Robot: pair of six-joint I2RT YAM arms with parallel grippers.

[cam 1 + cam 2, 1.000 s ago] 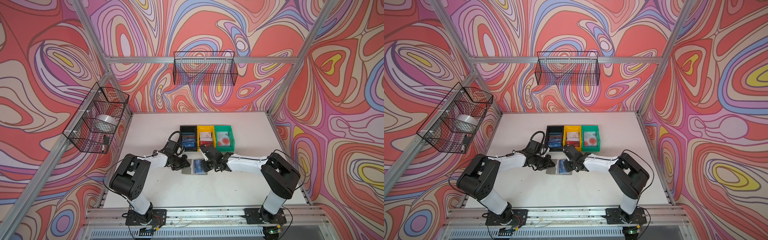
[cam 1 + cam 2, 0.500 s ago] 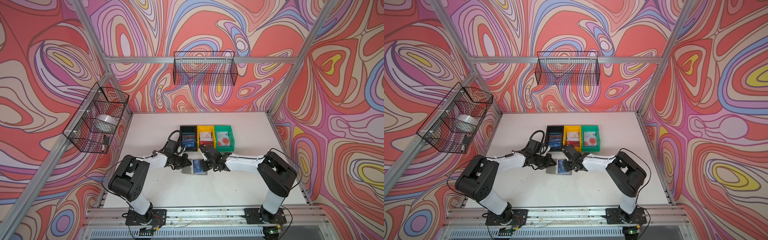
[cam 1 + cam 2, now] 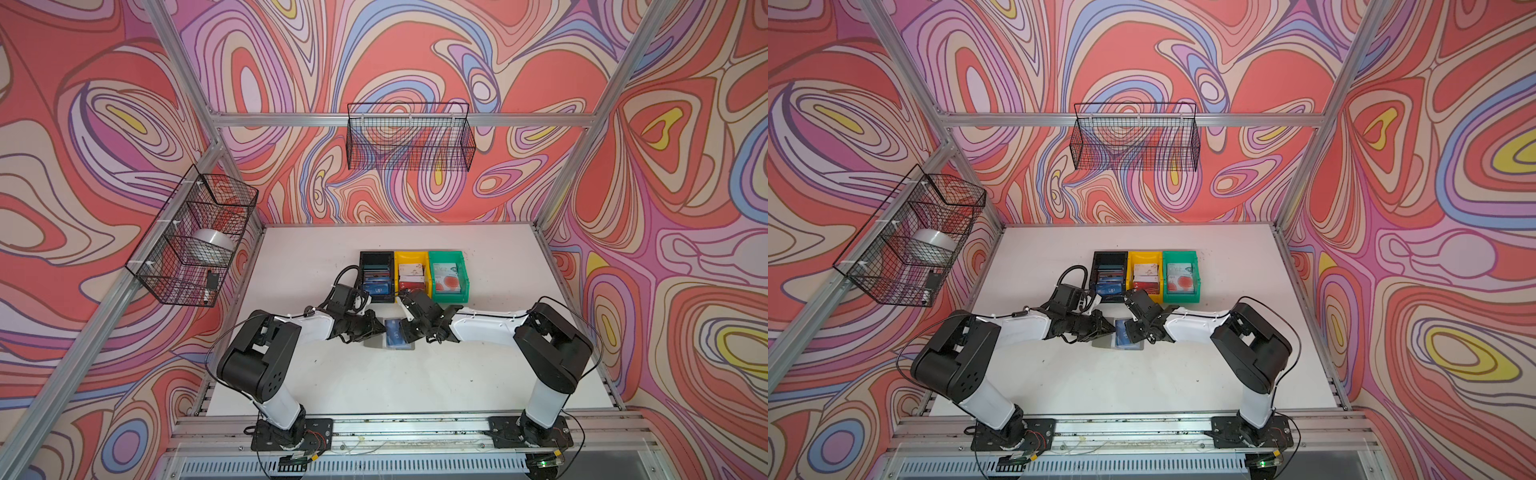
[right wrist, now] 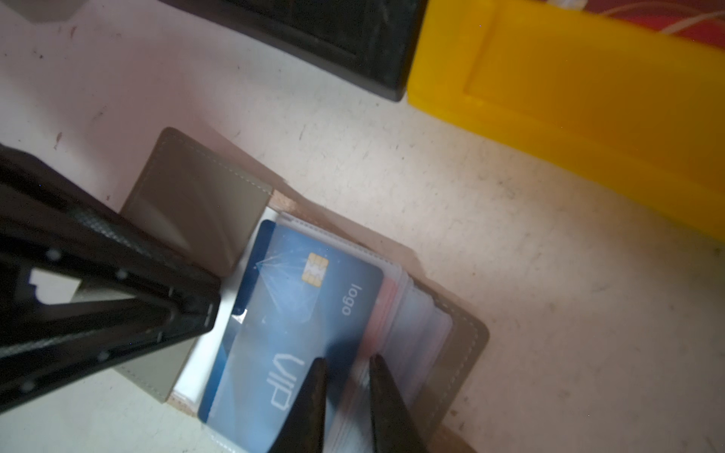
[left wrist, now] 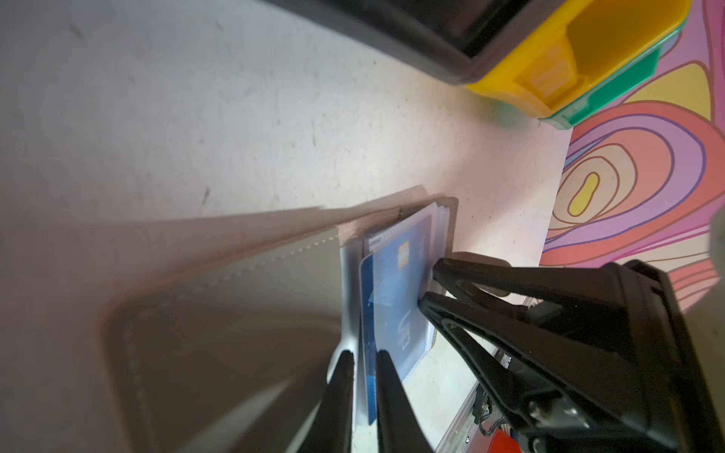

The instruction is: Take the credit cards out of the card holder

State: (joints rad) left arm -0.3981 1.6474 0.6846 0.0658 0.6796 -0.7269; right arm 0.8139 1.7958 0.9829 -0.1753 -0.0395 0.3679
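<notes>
Glossy blue card (image 5: 396, 298) is straddled edgewise by the narrow-set left gripper (image 5: 365, 355), clear sleeves (image 4: 423, 313) met by the narrow-set right gripper (image 4: 347, 361); grip cannot be told. Open table (image 3: 395, 382) lies nearward.

The right gripper (image 3: 409, 331) sits slightly further toward 9 o'clock over the card holder (image 3: 374, 342), its jaws narrower; the left gripper (image 3: 380, 328) loosens slightly.

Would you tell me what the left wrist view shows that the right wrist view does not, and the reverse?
Only the left wrist view shows the green bin and the patterned wall. Only the right wrist view shows something red inside the yellow bin. Both show the blue card sleeved in the open card holder, the left gripper and right gripper at it, and the black bin.
</notes>
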